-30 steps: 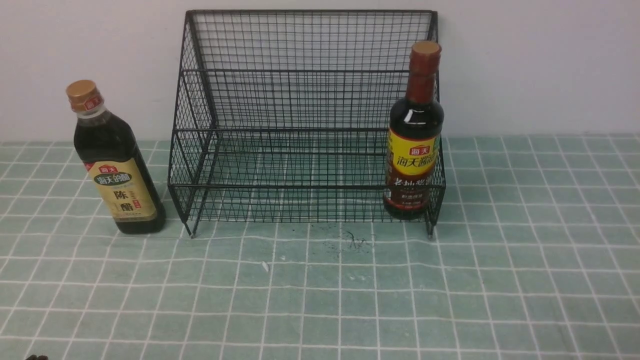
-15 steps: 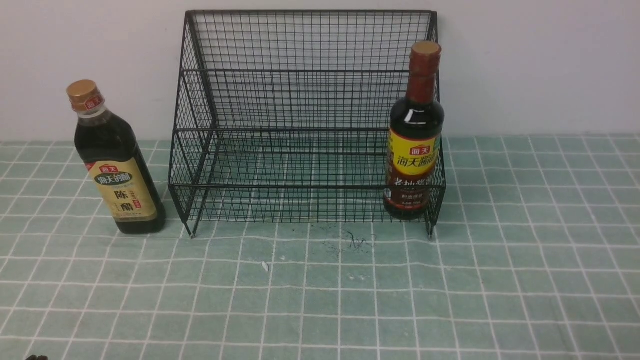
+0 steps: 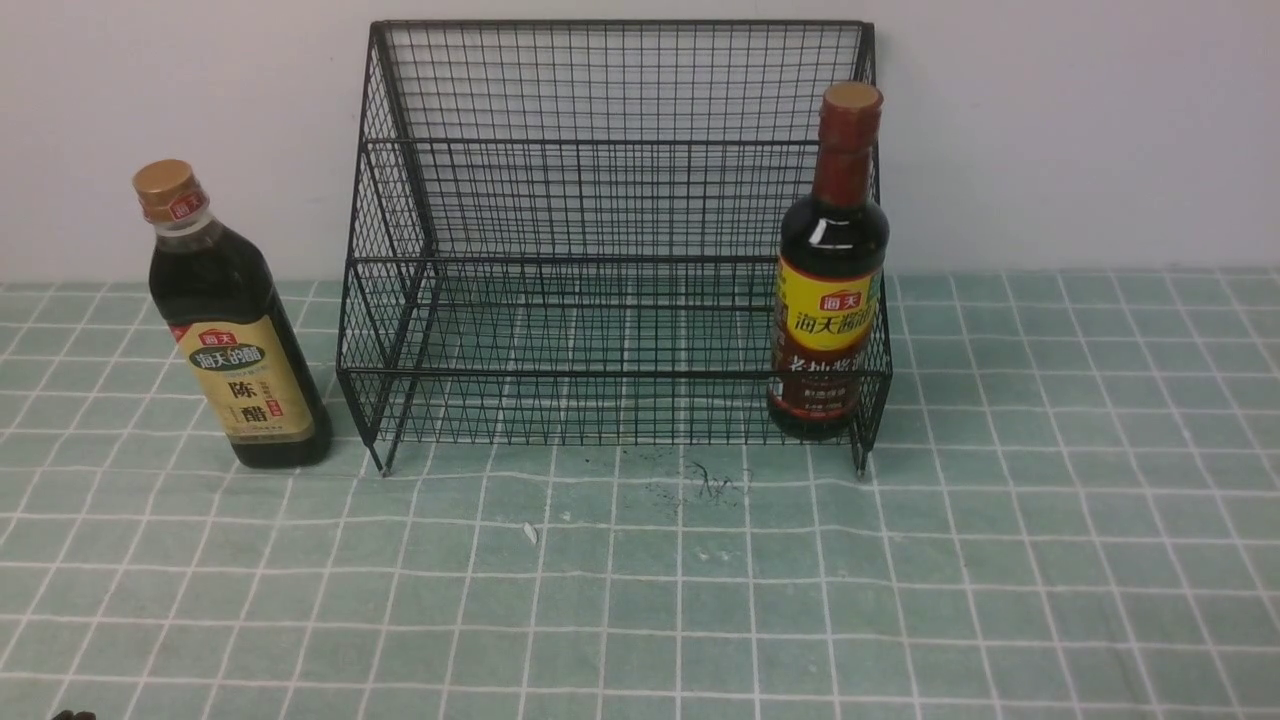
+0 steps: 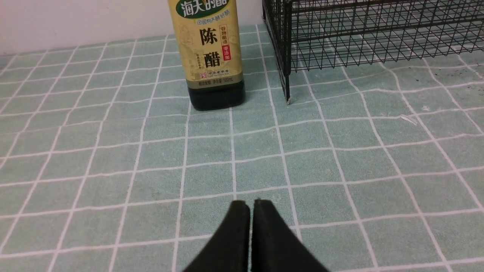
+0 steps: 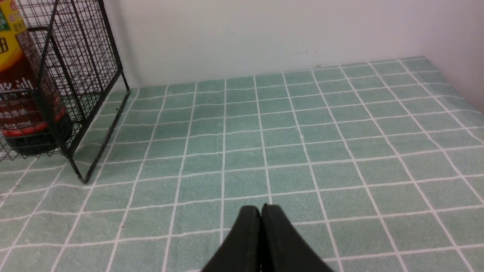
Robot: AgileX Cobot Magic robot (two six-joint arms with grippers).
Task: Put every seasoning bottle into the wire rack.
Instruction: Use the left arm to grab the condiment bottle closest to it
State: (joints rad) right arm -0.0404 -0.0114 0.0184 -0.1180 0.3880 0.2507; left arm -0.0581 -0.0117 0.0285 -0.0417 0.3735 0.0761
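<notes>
Gold-capped bottle [image 3: 240, 340] at nine o'clock of rack [image 3: 600, 200], well ahead of left claw [image 4: 251, 206]; red-necked bottle [image 3: 830, 300] inside rack, well apart from right claw [image 5: 261, 211]. Both claws pressed together, empty.

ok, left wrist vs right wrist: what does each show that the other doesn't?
Left wrist only: the beige-label bottle standing on the cloth outside the rack, next to a front leg, and the left gripper, jaws shut.
Right wrist only: the yellow-and-maroon-label bottle standing inside the rack at its end, and the right gripper, jaws shut.
Both: the wire rack, the green checked cloth and the white wall.
</notes>
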